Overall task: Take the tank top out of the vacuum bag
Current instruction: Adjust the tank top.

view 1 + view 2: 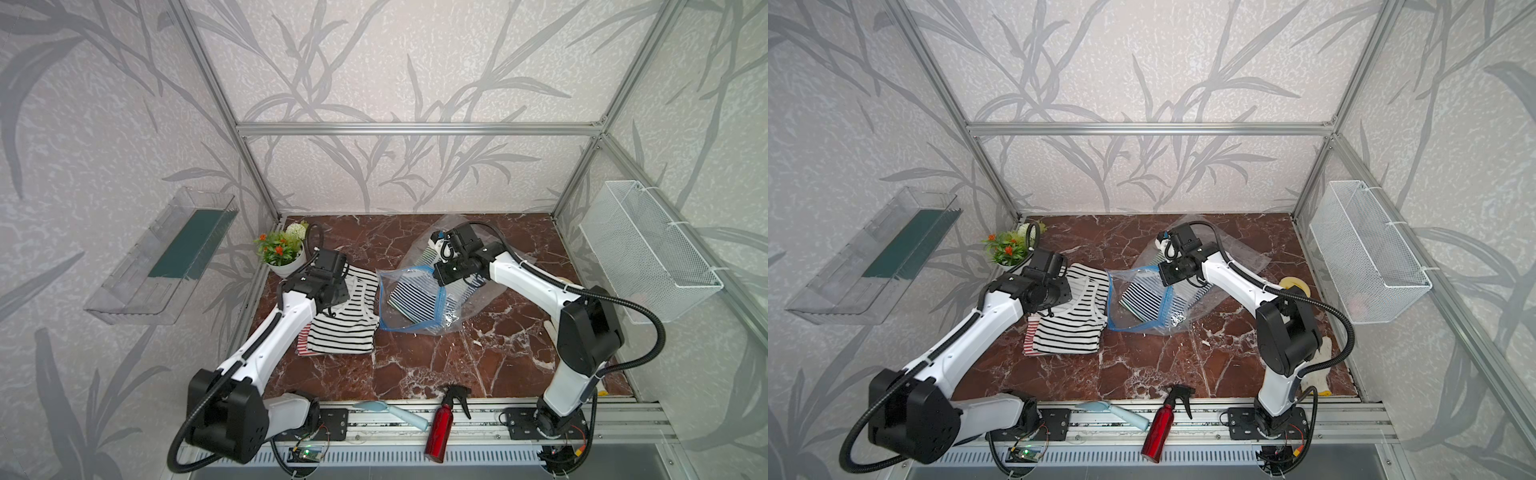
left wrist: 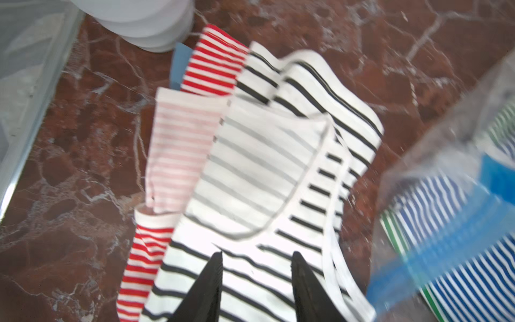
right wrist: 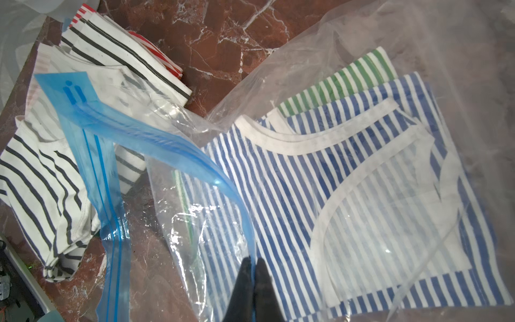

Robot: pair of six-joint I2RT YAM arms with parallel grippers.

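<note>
The right jaws are pinched shut on the blue zip strip [image 3: 167,139] of the vacuum bag [image 3: 172,223], at its open mouth. The left jaws stand apart, gripping nothing, just over the black-striped tank top [image 2: 264,167].

That top lies outside the bag, spread over a red-striped garment [image 2: 214,64]. A blue-striped tank top [image 3: 292,181] and a green-striped one [image 3: 340,80] lie inside the clear plastic.

All of it rests on a red-brown marbled surface [image 1: 415,370], the bag towards the back middle and the loose tops just beside its mouth. A potted plant [image 1: 278,249] stands at the back left corner, and a red spray bottle [image 1: 440,428] lies across the front rail.

Leaf-patterned grey wallpaper backs an aluminium frame [image 1: 415,129]. A clear plastic tray [image 1: 162,257] hangs on the left wall and a white wire basket [image 1: 648,257] on the right.

The left arm [image 1: 270,332] reaches from the front left corner, forearm slanting up and wrist bent down over the tops. The right arm [image 1: 523,274] rises from the front right, its forearm reaching towards the back left, over the bag.
</note>
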